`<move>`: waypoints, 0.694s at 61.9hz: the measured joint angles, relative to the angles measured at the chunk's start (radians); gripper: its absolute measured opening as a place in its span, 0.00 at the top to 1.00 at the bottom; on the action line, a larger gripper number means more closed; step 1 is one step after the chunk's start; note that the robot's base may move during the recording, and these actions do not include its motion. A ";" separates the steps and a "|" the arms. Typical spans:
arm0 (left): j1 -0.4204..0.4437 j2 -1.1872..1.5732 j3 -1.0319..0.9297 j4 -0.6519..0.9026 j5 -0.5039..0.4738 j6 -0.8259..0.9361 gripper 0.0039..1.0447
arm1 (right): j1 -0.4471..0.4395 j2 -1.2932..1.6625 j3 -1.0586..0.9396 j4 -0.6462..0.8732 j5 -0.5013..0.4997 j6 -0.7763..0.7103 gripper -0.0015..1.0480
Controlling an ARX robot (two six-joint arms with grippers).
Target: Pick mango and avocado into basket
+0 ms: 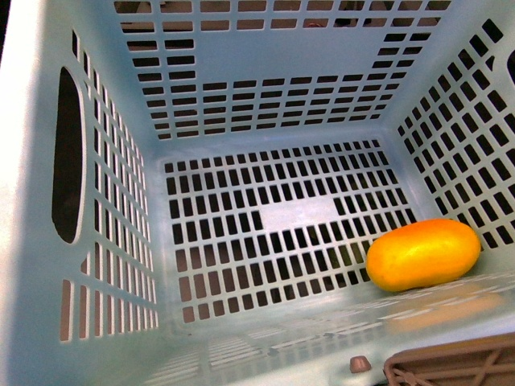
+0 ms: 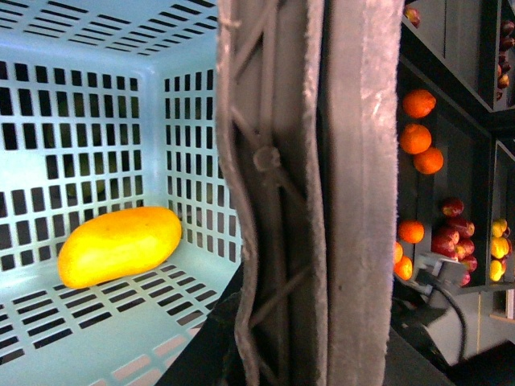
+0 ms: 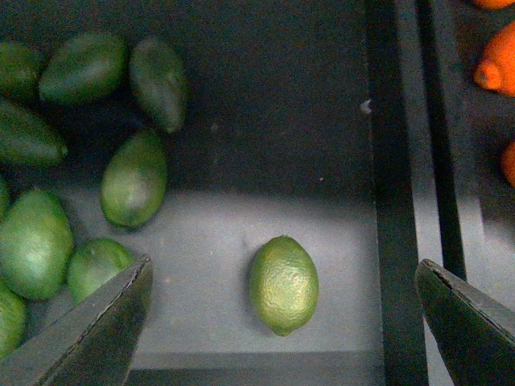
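An orange-yellow oval mango (image 1: pixel 422 254) already lies inside the light teal slotted plastic basket (image 1: pixel 121 201). The right gripper (image 3: pixel 283 267) hangs spread wide over a lone green egg-shaped avocado (image 3: pixel 283 289) on a dark shelf (image 3: pixel 201 233). The likely next move is to descend and close. The left gripper is out of sight, so its grip cannot be told.

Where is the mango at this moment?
In the front view, the mango lies inside the basket, on its floor, close to the right wall.
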 joint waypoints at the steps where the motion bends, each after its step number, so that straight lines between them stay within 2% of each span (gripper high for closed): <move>1: 0.000 0.000 0.000 0.000 0.001 -0.001 0.85 | 0.004 0.029 0.006 0.010 0.003 -0.013 0.08; 8: 0.000 0.000 0.000 0.000 0.000 -0.004 0.85 | 0.060 0.248 0.053 0.102 0.057 -0.117 0.08; 23: 0.000 0.000 0.000 0.000 -0.008 -0.001 0.85 | 0.208 0.600 0.243 0.116 0.037 -0.103 0.08; 43: 0.000 0.000 0.000 0.000 -0.003 -0.002 0.85 | 0.260 0.743 0.457 0.043 -0.005 -0.032 0.08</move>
